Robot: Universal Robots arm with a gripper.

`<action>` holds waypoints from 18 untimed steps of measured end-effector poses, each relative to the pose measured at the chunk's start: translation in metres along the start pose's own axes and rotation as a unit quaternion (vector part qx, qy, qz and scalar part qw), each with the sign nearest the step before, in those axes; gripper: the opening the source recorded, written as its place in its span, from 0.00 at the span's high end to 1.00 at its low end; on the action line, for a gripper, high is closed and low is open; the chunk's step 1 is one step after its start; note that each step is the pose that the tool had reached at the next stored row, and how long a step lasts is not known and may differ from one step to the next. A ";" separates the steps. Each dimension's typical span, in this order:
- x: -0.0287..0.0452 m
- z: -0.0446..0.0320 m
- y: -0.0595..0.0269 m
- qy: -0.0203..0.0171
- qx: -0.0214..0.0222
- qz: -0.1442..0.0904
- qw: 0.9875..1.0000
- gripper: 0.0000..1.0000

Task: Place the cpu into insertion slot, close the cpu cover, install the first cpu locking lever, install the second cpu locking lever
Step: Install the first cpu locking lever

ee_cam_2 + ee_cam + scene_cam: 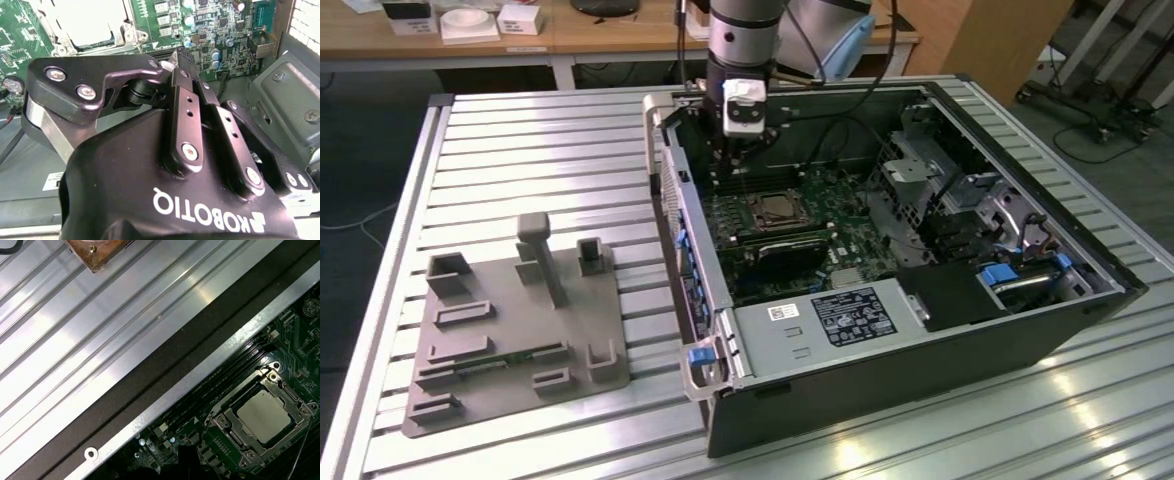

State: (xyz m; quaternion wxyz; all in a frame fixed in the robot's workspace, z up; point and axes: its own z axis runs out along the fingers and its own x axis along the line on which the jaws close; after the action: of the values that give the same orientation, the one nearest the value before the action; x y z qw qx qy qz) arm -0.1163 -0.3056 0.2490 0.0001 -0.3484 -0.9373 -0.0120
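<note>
Slatted table (520,130), open case (921,375), cpu (263,415) in insertion slot (250,455), cpu cover (234,412) seemingly down

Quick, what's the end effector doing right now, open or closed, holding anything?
End effector: closed, holding nothing that shows.

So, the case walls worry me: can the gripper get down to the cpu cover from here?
Probably yes. The case lies open side up, the gripper hangs over its opening close to the cpu cover, and nothing lies over that cover.
</note>
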 end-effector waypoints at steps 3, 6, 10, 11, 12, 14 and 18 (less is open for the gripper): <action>-0.0009 0.0000 0.0012 0.000 0.000 -0.003 1.000 0.89; -0.0019 0.0000 0.0022 0.000 0.000 -0.006 1.000 0.89; -0.0034 0.0001 0.0040 0.000 0.000 -0.010 1.000 0.89; -0.0040 0.0001 0.0045 0.000 0.000 -0.011 1.000 0.89; -0.0046 0.0001 0.0051 0.000 0.000 -0.012 1.000 0.89; -0.0057 0.0001 0.0062 0.000 0.000 -0.014 1.000 0.89; -0.0069 0.0001 0.0072 0.000 0.000 -0.019 1.000 0.89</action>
State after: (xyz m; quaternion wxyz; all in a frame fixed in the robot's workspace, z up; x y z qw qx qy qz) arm -0.1064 -0.3047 0.2490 0.0003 -0.3308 -0.9436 -0.0120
